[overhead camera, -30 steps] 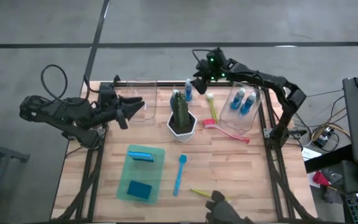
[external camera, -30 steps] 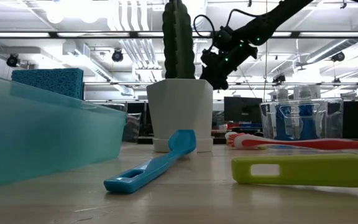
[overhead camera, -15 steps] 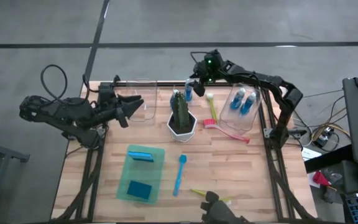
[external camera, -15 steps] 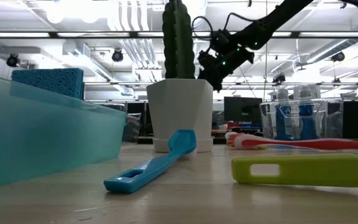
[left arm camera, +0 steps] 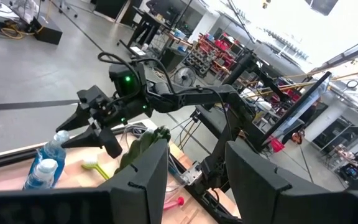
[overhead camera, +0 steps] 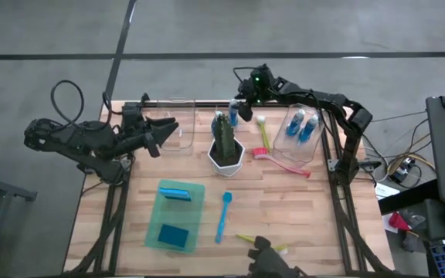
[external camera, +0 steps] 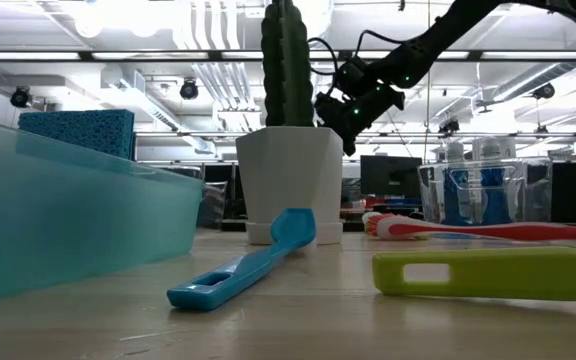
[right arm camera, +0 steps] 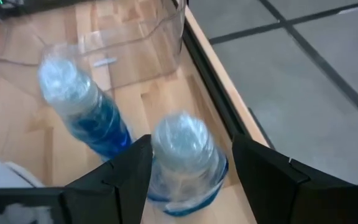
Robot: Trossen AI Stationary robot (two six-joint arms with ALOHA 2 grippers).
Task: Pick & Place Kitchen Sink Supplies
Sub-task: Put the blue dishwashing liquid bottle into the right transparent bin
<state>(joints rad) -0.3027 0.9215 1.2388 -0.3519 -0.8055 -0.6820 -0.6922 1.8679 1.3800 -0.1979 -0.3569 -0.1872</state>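
I see the right gripper spread apart over an upright bottle; left gripper also apart, idle.

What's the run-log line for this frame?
right gripper: open over bottle at table's far edge | left gripper: open, waiting at left | held: nothing
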